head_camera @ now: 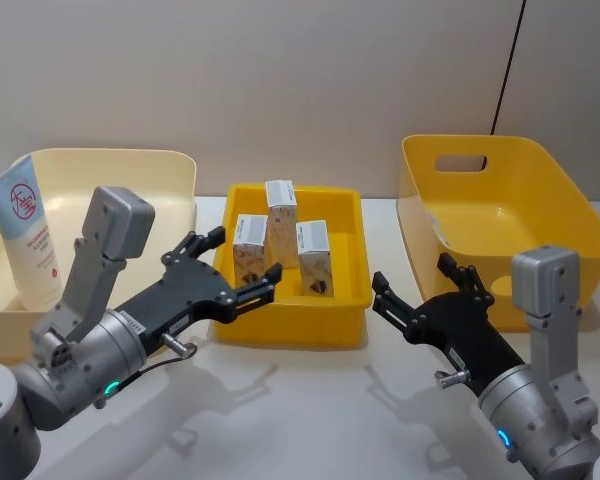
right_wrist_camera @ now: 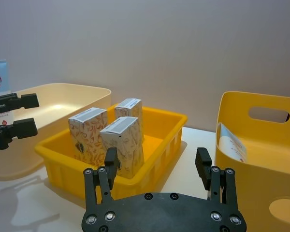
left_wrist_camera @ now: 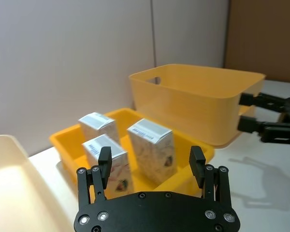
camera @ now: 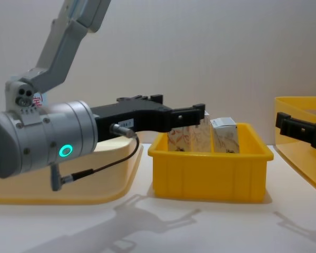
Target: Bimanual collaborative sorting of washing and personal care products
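Yellow plastic held the work at the centre: three cartons (head_camera: pixel 281 215) stood upright in the shallow tray (head_camera: pixel 280 335), two nearer you and one behind, packed close (which left little room to slip a finger between them). You had the left gripper (head_camera: pixel 238 258) just above the tray's left rim at about carton-top height. Its fingers were spread wide and empty and pointed at the nearest carton. That looked like a retreat from the tray, with the cartons left standing.

Your right gripper (head_camera: pixel 415 282) hung over the table (head_camera: pixel 310 410) in the gap between the tray and the tall yellow bin (head_camera: pixel 540 180). Its fingers were likewise apart, with nothing between them. I judged it to be waiting its turn, well apart from the left arm.

The white and light blue tube (head_camera: pixel 28 235) leaned upright against the left wall of the cream bin (head_camera: pixel 110 155) on your left. The right wrist view showed a grey-white tube (right_wrist_camera: pixel 231 145) lying against the yellow bin's inner wall. Both seemed already sorted, and the cartons likely were too.

On clearance, the tray's rim was low, but both bins' walls rose well above it, so any carton you carried would have needed lifting clear. The table in front of the tray offered the most open room.
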Controlling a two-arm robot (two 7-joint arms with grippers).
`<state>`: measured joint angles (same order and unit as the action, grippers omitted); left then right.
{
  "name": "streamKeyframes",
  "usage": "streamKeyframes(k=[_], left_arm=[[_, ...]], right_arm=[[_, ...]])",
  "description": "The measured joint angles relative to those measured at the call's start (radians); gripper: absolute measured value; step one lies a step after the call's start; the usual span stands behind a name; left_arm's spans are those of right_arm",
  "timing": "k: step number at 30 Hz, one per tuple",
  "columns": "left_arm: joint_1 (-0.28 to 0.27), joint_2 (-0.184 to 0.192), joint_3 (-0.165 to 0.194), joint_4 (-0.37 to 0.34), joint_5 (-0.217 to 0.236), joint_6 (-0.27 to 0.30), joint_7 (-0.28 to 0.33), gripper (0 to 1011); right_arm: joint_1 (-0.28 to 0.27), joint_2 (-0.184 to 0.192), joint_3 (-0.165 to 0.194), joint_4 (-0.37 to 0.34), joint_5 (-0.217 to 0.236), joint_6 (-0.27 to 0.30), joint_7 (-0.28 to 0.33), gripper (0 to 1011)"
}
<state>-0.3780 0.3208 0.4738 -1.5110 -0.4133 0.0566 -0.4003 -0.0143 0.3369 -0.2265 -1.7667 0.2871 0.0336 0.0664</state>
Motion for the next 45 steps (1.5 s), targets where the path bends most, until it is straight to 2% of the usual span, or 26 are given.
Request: streamKeyframes(k=[1, 2, 17, 27, 38, 45], left_arm=[[0.012, 0.005, -0.002, -0.010, 0.018, -0.004, 0.032, 1000], [0.012, 0.005, -0.002, -0.010, 0.018, -0.004, 0.032, 1000], [0.083, 0.037, -0.012, -0.069, 0.125, -0.026, 0.230, 1000], [0.130, 0.057, -0.019, -0.106, 0.195, -0.040, 0.356, 1000], [0.141, 0.062, -0.020, -0.116, 0.213, -0.044, 0.389, 1000], [0.141, 0.061, -0.020, -0.116, 0.213, -0.044, 0.389, 1000]], right_arm=[[0.000, 0.000, 0.000, 0.000, 0.000, 0.000, 0.000, 1001], [0.000, 0.000, 0.000, 0.000, 0.000, 0.000, 0.000, 1001], [-0.001, 0.001, 0.002, -0.001, 0.001, 0.002, 0.002, 1001], [0.007, 0.017, 0.009, -0.006, 0.023, 0.045, 0.043, 1001], [0.067, 0.024, -0.003, 0.023, 0.032, 0.120, 0.085, 1001], [0.129, 0.016, -0.026, 0.057, 0.012, 0.166, 0.095, 1001]])
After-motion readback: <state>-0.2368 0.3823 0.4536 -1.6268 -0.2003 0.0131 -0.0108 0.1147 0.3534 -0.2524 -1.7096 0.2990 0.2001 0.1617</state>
